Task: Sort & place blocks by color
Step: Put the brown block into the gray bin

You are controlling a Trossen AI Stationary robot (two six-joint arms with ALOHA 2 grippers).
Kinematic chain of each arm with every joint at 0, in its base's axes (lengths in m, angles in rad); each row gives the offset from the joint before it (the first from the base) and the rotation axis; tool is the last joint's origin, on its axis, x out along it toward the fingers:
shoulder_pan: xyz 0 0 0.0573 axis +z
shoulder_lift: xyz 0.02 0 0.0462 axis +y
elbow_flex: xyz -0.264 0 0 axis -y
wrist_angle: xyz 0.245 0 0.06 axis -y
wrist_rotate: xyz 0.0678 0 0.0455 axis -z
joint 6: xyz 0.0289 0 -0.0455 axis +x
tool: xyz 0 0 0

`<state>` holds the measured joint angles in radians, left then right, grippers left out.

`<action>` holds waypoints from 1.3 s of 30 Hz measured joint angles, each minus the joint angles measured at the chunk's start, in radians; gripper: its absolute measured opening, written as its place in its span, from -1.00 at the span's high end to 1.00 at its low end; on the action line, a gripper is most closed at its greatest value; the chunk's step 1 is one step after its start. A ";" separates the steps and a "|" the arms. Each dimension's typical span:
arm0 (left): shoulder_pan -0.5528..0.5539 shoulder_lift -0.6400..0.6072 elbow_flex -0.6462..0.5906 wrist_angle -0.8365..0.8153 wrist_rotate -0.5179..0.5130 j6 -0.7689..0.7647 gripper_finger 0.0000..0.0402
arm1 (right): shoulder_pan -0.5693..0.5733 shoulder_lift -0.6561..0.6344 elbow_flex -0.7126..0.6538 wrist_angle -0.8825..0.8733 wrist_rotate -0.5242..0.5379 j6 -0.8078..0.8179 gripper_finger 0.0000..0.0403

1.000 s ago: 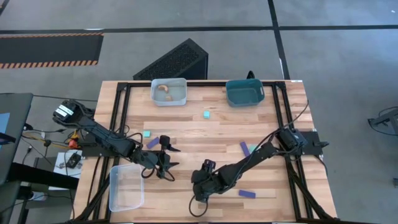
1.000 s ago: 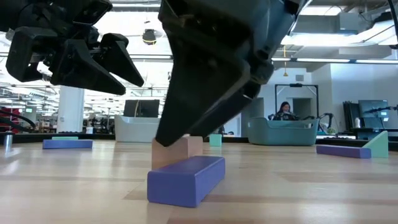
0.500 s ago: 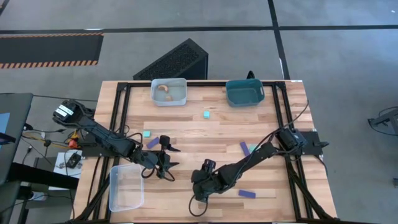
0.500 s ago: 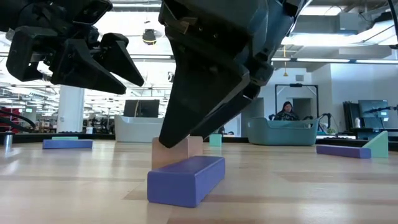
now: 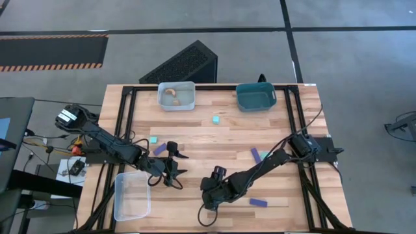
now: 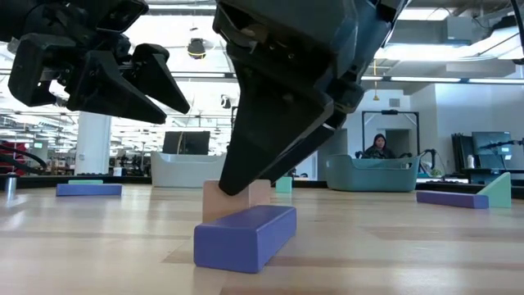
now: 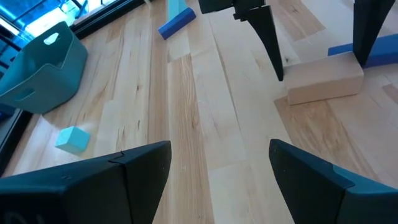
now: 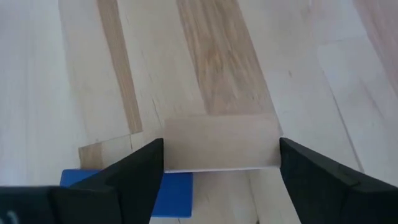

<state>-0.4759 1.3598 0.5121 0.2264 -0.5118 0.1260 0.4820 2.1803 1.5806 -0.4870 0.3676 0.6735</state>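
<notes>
Right gripper (image 8: 217, 163): fingers spread, standing either side of a tan wooden block (image 8: 217, 143) that lies flat on the table (image 5: 221, 136); whether the fingers touch the block cannot be told. A dark blue bar (image 8: 155, 193) lies just beside the tan block, partly behind one finger; in the low view this bar (image 6: 244, 236) sits in front of the tan block (image 6: 214, 199)

Left gripper (image 5: 174, 164): fingers spread, holding nothing, raised above the table near its front left, just left of the right gripper

Other blocks, high view: one dark blue bar (image 5: 258, 202) at the front, right of the right gripper; one dark blue bar (image 5: 256, 155) with a cyan piece (image 5: 264, 155) beside it, mid-right; one dark blue bar (image 5: 160, 149) and one cyan cube (image 5: 153, 139) mid-left; one cyan cube (image 5: 216, 120) toward the rear centre

Bins: clear bin (image 5: 176, 95) at rear left, holding a tan curved piece (image 5: 171, 92); teal bin (image 5: 256, 96) at rear right; second clear bin (image 5: 132, 195) at front left
</notes>
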 joint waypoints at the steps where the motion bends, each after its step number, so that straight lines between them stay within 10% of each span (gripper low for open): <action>1: 0.000 0.000 0.000 0.000 0.000 -0.002 -0.31 | 0.000 0.000 0.000 0.000 0.000 0.000 -0.59; 39: 0.005 0.000 0.000 0.020 0.022 -0.087 -0.31 | -0.023 -0.001 0.011 -0.054 0.014 -0.067 -0.52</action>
<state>-0.4706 1.3602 0.5121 0.2464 -0.4903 0.0390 0.4590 2.1793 1.5913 -0.5407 0.3817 0.6068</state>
